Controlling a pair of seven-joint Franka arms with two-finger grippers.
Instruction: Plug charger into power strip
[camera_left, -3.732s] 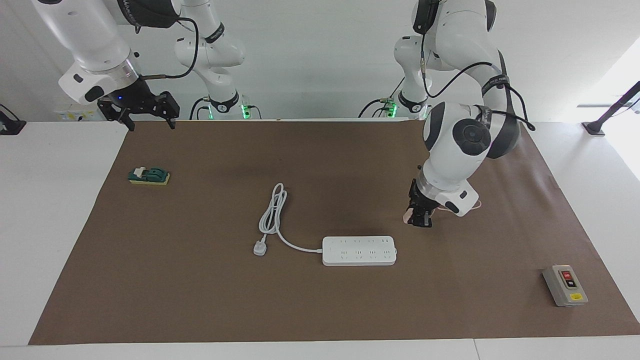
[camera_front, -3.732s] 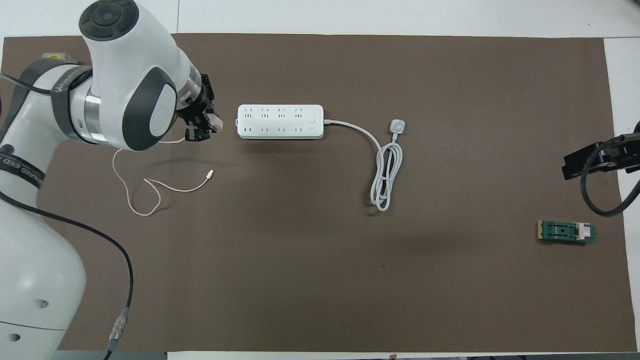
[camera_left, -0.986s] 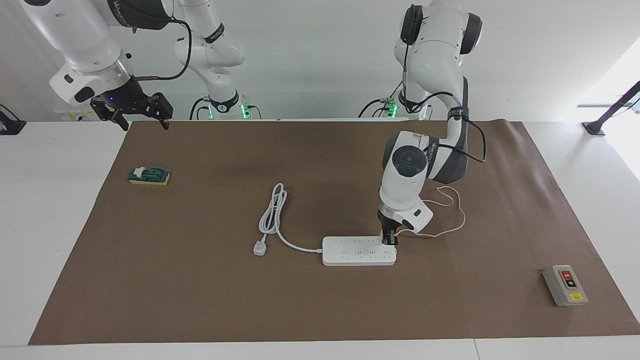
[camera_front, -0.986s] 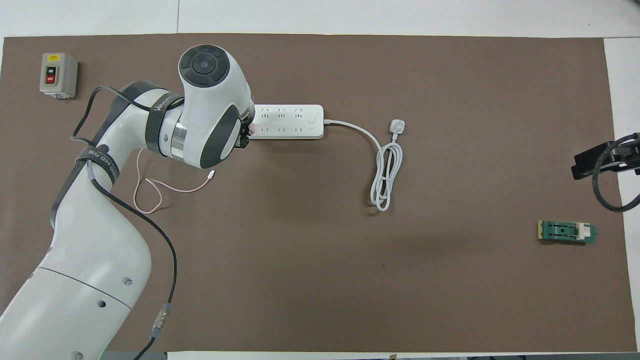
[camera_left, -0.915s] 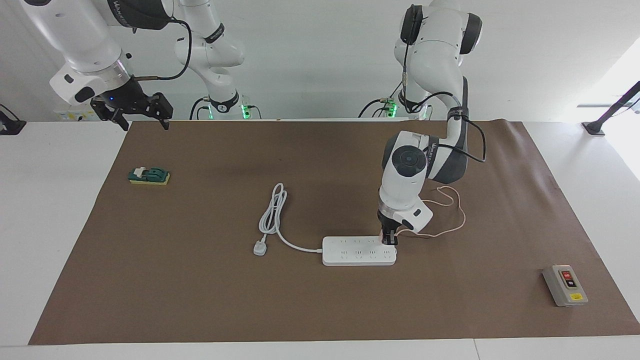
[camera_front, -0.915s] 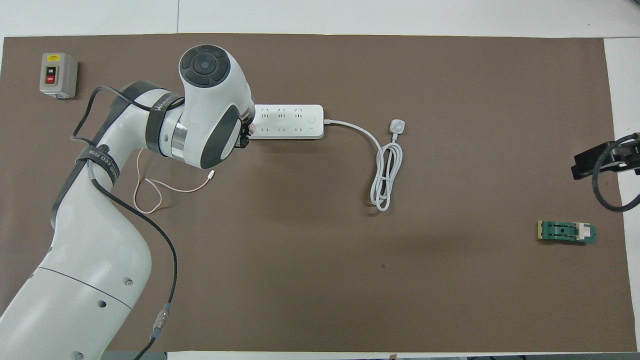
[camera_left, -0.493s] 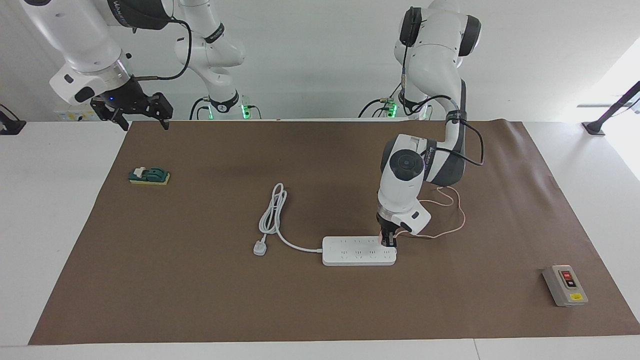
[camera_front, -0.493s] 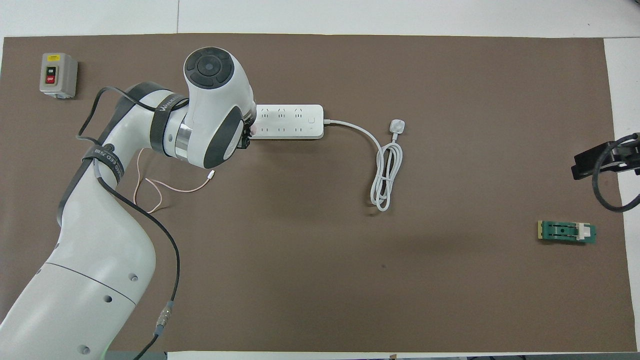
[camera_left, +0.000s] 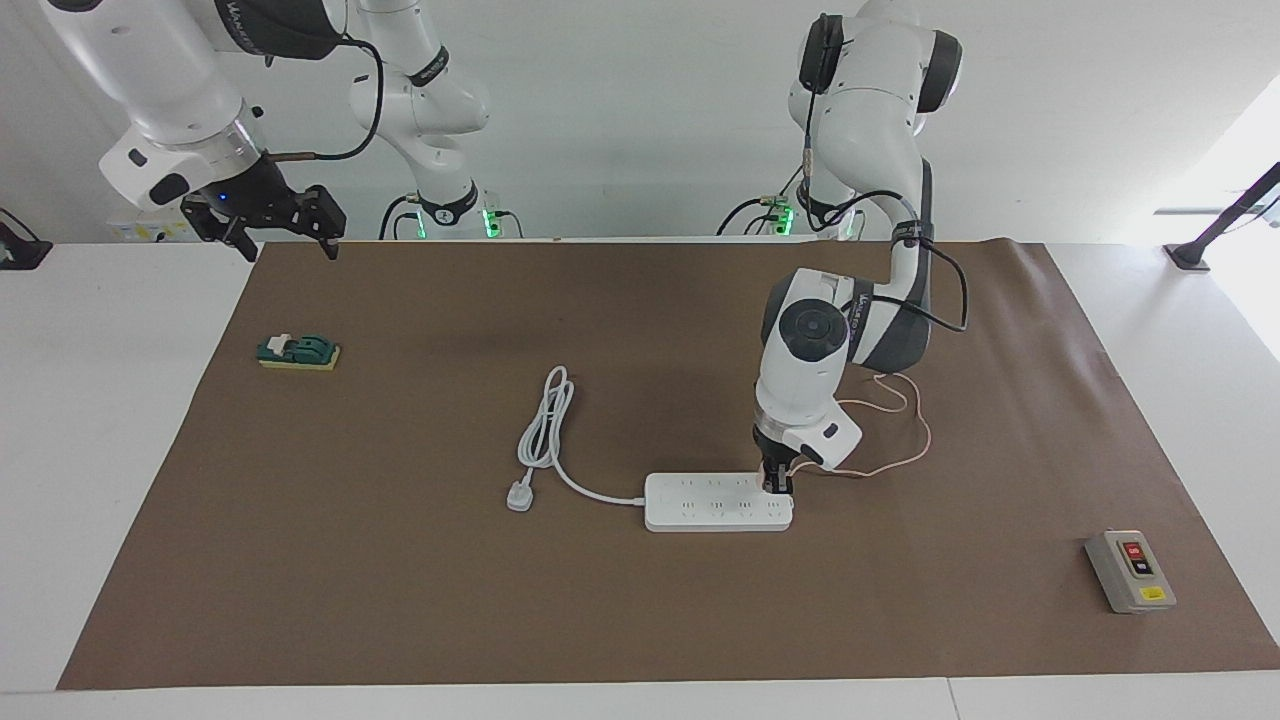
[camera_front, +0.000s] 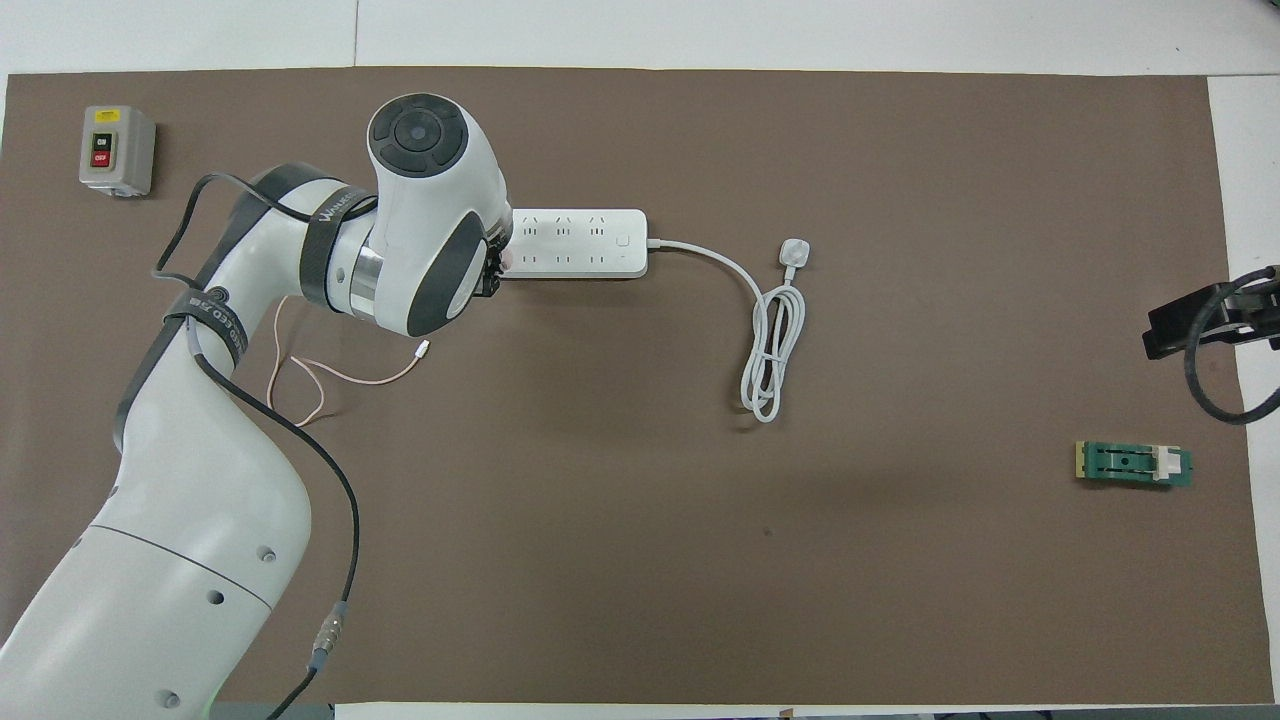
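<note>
I press the charger (camera_left: 768, 468) into the end socket of the power strip (camera_left: 700, 502) with my left gripper (camera_left: 777, 487), grip unreadable; next, release and lift straight, while my right gripper (camera_left: 283, 228) waits open.

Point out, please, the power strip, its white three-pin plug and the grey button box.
power strip (camera_left: 705, 503): facing view, on its top face among the outlets.
white three-pin plug (camera_front: 794, 251): overhead view, on the plug body.
grey button box (camera_left: 1130, 571): facing view, on its top face.

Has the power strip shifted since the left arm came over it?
No. The power strip lies where it did, its end toward the white plug just as near it, the left gripper down on its other end.
</note>
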